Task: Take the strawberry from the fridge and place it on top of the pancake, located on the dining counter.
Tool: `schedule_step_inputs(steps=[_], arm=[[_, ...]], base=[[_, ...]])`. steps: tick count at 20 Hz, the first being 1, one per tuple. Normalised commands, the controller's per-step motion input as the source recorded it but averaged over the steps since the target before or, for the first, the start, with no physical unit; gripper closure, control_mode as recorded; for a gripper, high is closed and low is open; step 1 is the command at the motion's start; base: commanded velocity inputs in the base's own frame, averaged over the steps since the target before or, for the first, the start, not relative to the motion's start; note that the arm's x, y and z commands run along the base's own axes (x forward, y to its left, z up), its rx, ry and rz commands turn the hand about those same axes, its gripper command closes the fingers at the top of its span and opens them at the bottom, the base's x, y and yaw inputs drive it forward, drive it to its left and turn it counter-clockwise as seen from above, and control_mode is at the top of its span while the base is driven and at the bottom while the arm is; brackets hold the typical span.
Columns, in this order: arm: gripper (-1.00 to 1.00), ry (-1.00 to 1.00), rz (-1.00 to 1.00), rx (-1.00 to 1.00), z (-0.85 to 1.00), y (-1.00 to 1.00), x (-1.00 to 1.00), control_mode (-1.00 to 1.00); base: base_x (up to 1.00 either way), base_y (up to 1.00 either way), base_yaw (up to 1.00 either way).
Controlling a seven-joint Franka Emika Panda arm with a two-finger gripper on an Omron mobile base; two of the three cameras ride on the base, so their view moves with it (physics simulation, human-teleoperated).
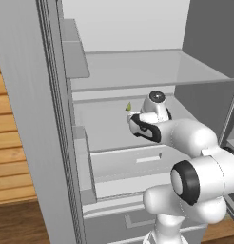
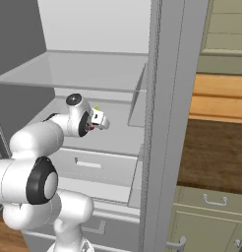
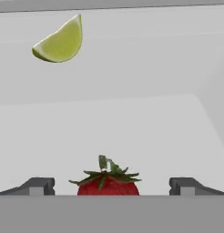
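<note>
Pale grey shelves of the open fridge (image 1: 138,71) surrounded the reaching arm. Its gripper (image 3: 111,186) was spread wide, the strawberry (image 3: 108,182) lying on the shelf between the two fingertips, a lime wedge (image 3: 61,42) well beyond. The pick-up was in hand; next, the jaws would probably need to pinch gently around the berry.

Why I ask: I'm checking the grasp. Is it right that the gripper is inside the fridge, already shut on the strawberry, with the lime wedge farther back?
Not quite. The hand view shows the gripper open, one finger on each side of the strawberry, not shut on it. It is inside the fridge, and the lime wedge does lie farther back.
</note>
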Motion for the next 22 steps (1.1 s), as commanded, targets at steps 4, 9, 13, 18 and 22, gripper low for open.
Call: schedule_step_inputs(steps=[4,9,13,18,22], arm=[[1.00,0.04,0.00,0.00,-0.18,0.00,0.00,-1.00],[1.00,0.01,-0.01,0.00,-0.03,0.00,0.00,-1.00],[1.00,0.02,-0.02,0.00,0.00,0.00,-0.06,-1.00],[1.00,0.00,-0.01,0.00,0.00,0.00,-0.52,-1.00],[1.00,0.00,0.00,0.00,0.07,0.00,-0.89,-1.00]], base=[[0.00,0.00,0.00],[0.00,0.00,0.00],[0.00,0.00,0.00],[0.00,0.00,0.00],[0.00,0.00,0.00]])
